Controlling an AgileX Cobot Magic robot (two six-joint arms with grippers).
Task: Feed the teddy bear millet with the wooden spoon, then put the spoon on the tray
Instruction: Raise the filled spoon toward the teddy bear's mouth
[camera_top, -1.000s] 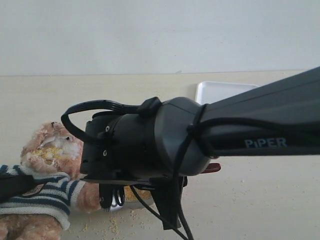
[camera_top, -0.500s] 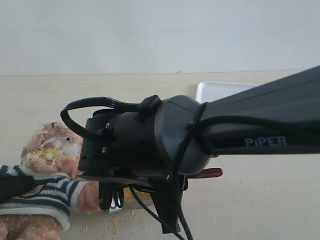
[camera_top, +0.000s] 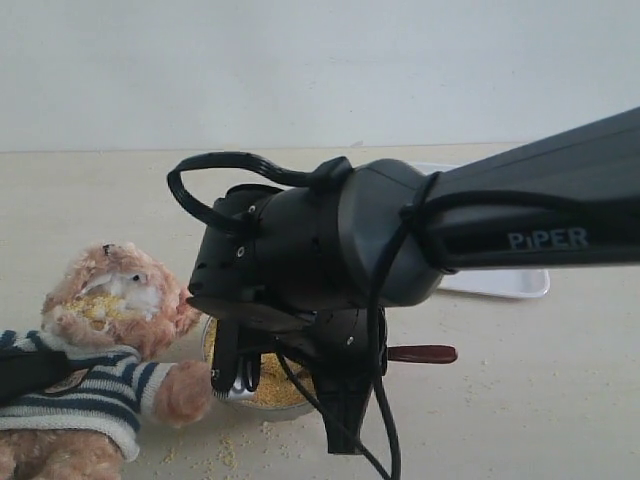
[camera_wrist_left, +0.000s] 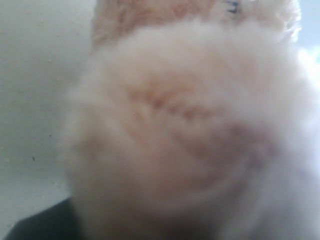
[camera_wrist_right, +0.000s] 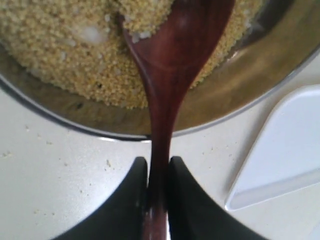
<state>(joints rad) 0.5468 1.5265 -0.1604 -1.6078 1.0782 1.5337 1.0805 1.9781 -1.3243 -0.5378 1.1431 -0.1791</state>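
The teddy bear (camera_top: 112, 300) sits at the left in its striped sweater, with millet grains stuck on its muzzle. A black finger of my left gripper (camera_top: 30, 370) lies across its chest, and bear fur (camera_wrist_left: 180, 125) fills the left wrist view. My right gripper (camera_wrist_right: 157, 167) is shut on the slim handle of the wooden spoon (camera_wrist_right: 167, 65). The spoon's bowl rests in the millet (camera_wrist_right: 60, 50) inside the steel bowl (camera_wrist_right: 250, 95). In the exterior view the spoon's handle end (camera_top: 425, 354) sticks out to the right below the right arm (camera_top: 330, 250). The white tray (camera_top: 500, 283) lies behind that arm, mostly hidden.
The steel bowl (camera_top: 262, 388) stands right beside the bear's paw (camera_top: 185, 392). Loose millet crumbs (camera_top: 225, 450) are scattered on the pale table in front of it. A corner of the tray (camera_wrist_right: 285, 150) lies close to the bowl. The right arm's cable (camera_top: 215, 165) loops above the wrist.
The right arm has tilted and shifted to the right, uncovering more of the bowl and millet. The spoon's handle end sits a little lower and further right. The bear and left gripper have not moved.
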